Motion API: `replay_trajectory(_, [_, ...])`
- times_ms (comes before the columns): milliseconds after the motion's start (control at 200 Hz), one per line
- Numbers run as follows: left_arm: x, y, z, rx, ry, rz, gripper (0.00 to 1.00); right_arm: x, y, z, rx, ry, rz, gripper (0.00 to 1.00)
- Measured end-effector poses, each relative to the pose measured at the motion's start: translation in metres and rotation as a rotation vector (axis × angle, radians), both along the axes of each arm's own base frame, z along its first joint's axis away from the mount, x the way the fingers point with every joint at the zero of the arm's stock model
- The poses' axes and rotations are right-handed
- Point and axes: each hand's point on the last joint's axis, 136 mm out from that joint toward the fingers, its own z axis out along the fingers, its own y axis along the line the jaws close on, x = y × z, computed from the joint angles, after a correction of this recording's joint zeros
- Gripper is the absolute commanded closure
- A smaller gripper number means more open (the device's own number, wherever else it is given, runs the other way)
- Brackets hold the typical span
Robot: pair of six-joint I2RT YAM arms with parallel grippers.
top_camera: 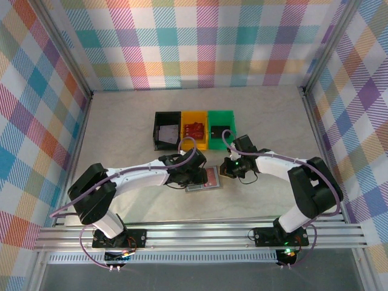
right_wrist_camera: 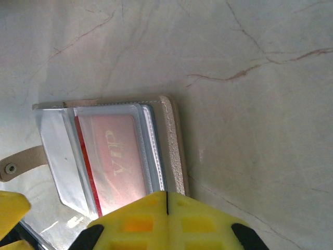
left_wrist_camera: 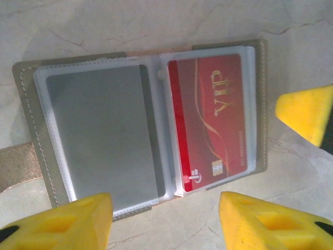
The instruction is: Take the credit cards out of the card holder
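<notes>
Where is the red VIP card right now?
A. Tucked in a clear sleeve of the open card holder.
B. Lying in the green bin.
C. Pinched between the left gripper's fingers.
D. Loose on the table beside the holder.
A: the left wrist view shows the red card under a clear sleeve on one panel of the open card holder, the left gripper open over it.

From above, the left gripper hides part of the card holder; the yellow bin's contents are too small to tell; in the right wrist view the right gripper covers the red card's lower end; the strap runs off the left wrist view's edge.
</notes>
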Motion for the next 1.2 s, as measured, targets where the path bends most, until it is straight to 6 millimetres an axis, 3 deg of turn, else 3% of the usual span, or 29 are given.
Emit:
replay_trajectory(475, [0.002,-0.003,-0.021,0.027,0.025,0.008,0.52,0.003,0.003,-0.004,0.009,-0.002,0.003,0.98])
replay_trajectory(1200, [0.014,-0.013,-0.019,0.003,-0.02,0.02,0.56,0.005,0.006,-0.006,0.024,-0.006,0.006,1.0])
